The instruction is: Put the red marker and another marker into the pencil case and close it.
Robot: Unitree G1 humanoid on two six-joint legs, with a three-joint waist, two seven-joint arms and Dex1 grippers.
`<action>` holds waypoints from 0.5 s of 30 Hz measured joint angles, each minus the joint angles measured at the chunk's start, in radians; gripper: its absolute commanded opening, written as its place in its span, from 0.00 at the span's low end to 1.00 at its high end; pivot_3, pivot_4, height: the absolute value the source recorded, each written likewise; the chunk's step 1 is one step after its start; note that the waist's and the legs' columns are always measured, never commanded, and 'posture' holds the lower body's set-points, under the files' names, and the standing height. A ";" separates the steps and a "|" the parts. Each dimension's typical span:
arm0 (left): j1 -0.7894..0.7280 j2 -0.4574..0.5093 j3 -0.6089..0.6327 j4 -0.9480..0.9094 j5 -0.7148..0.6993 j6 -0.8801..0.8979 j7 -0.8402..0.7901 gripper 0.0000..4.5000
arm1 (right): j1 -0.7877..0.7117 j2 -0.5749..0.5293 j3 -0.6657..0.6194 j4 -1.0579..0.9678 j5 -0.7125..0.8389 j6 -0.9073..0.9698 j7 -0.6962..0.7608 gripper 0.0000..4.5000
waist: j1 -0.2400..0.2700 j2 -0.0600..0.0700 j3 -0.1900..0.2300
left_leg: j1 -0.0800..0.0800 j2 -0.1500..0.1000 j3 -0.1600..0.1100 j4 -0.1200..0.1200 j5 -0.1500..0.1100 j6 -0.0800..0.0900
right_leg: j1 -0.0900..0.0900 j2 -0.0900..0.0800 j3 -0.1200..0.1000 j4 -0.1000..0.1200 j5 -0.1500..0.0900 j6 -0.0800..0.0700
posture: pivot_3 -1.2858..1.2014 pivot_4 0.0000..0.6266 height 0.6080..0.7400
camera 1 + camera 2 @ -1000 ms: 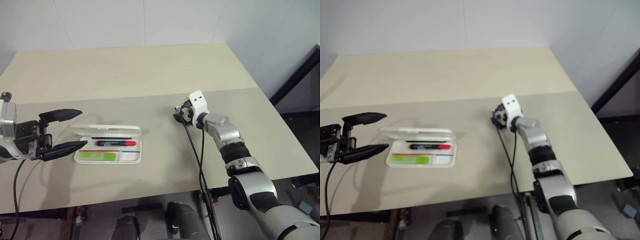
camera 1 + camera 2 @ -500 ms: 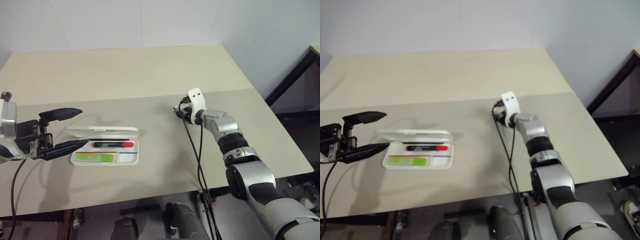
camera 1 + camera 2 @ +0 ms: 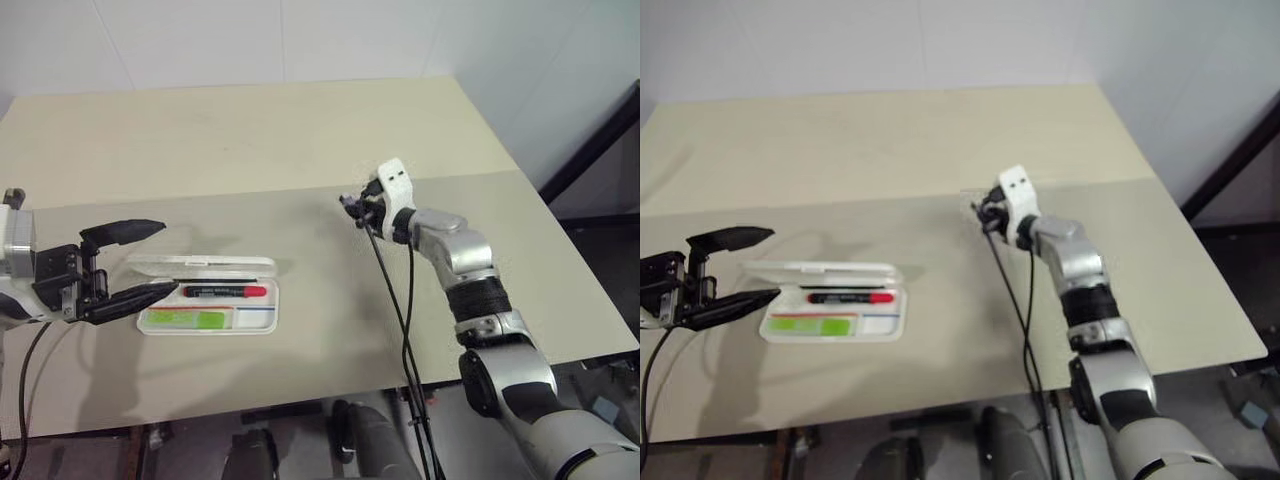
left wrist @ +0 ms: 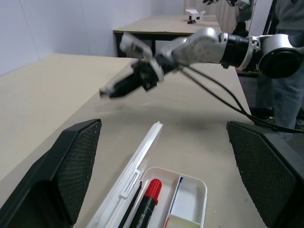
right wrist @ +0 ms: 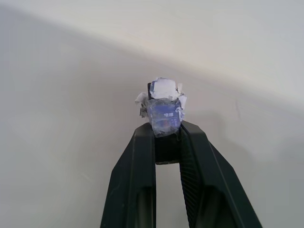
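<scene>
Markers: two, red marker and highlighter, both in my one case. Left end effector released; right end effector now clenched on a small eraser, lifted off the desk.

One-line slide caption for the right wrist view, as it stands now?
Right gripper shut on a small object with torn white and blue wrapping, held above the beige table.
</scene>
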 measured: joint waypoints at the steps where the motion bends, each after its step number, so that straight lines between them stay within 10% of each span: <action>1: 0.000 -0.005 0.000 0.000 0.000 -0.002 0.000 1.00 | 0.011 -0.016 0.001 -0.071 0.026 0.028 0.027 0.08 | 0.001 0.000 0.000 | 0.000 0.000 0.000 0.000 -0.001 0.001 | 0.000 0.000 -0.001 0.000 0.000 0.000 | 0.52 0.24 1.00; 15: 0.064 -0.023 -0.005 -0.003 -0.012 -0.031 -0.091 1.00 | 0.210 -0.396 0.084 -0.676 0.409 0.416 0.393 0.08 | 0.027 -0.001 0.000 | 0.004 0.001 0.003 0.003 -0.008 0.006 | 0.003 0.010 -0.002 -0.007 -0.001 0.002 | 0.52 0.24 1.00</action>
